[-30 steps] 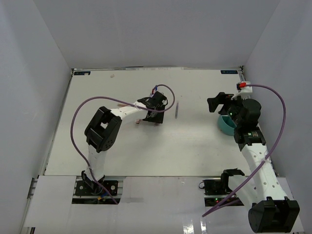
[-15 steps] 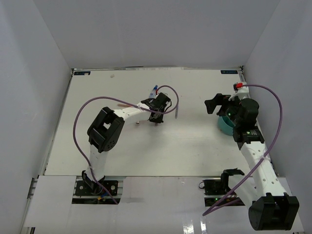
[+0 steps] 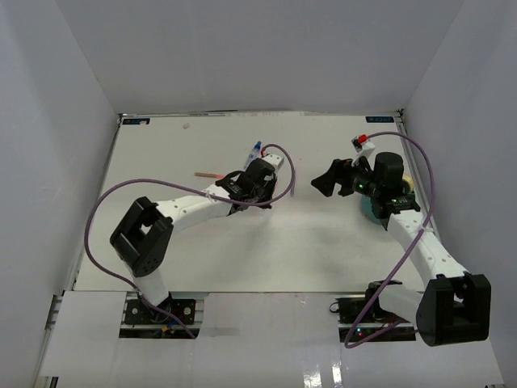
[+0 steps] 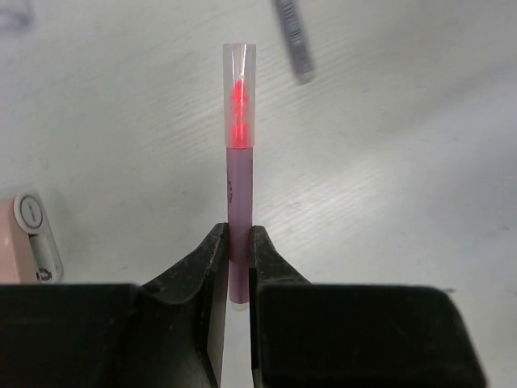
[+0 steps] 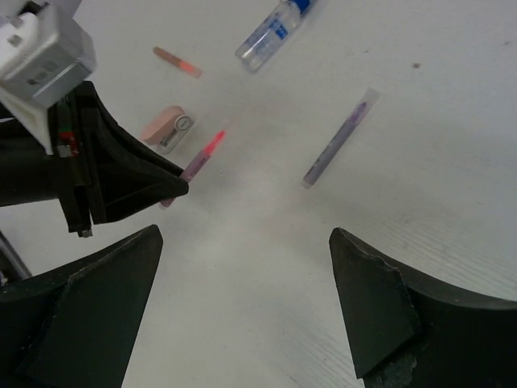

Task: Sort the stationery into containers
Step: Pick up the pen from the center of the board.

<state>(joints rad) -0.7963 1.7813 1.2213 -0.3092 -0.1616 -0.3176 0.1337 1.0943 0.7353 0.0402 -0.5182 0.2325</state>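
My left gripper (image 4: pixel 234 234) is shut on the lower end of a pink pen (image 4: pixel 239 170) with a clear cap and a red tip. In the top view that gripper (image 3: pixel 260 192) is at mid-table. The right wrist view shows the same pen (image 5: pixel 198 163) sticking out of the left fingers (image 5: pixel 121 182). My right gripper (image 5: pixel 246 234) stands open over bare table, right of the left one (image 3: pixel 329 182). Loose on the table lie a purple pen (image 5: pixel 339 137), a blue-capped clear bottle (image 5: pixel 271 28), a reddish pen (image 5: pixel 178 62) and a pinkish eraser (image 5: pixel 167 128). The right arm hides most of the teal bowl (image 3: pixel 370 212).
White walls close in the table at the back and both sides. The purple pen (image 3: pixel 292 184) lies between the two grippers. The bottle (image 3: pixel 255 150) and the reddish pen (image 3: pixel 208 174) lie behind and left of the left gripper. The left arm's purple cable (image 3: pixel 105 206) loops to the left.
My left gripper has shut on the pink pen, and its arm has stretched higher and further out. My right arm has swung left from over the teal bowl toward the table's middle, jaws still open.
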